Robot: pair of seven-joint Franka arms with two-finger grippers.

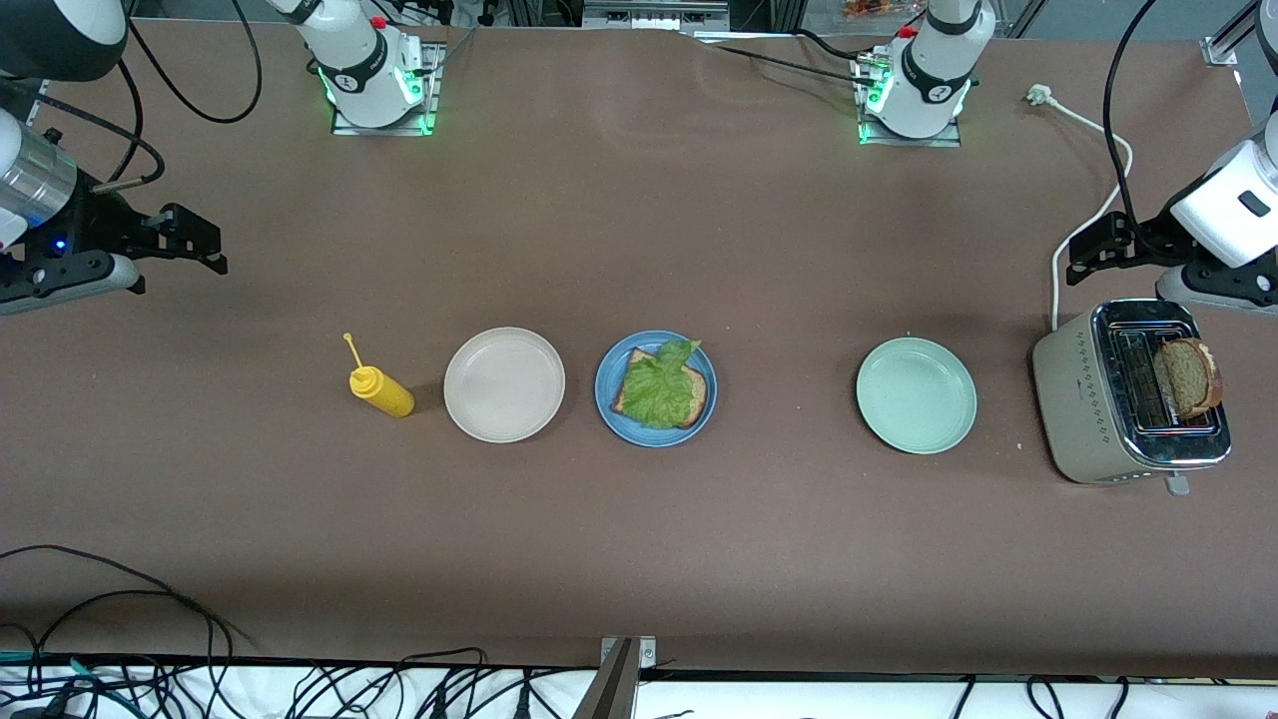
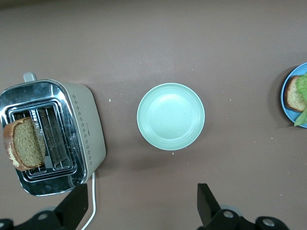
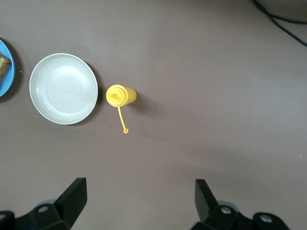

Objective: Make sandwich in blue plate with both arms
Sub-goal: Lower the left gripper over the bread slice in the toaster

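Three plates [image 1: 917,394], two bread slices [image 1: 1188,376], one lettuce leaf [image 1: 661,384], both pincers [image 2: 141,203] apart.

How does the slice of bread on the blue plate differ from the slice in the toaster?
The slice on the blue plate lies flat; the slice in the toaster stands on edge, sticking up out of a slot.
The plate slice is mostly covered by a lettuce leaf; the toaster slice is bare.
The plate slice sits mid-table; the toaster slice is at the left arm's end.
Both are brown bread with a darker crust.
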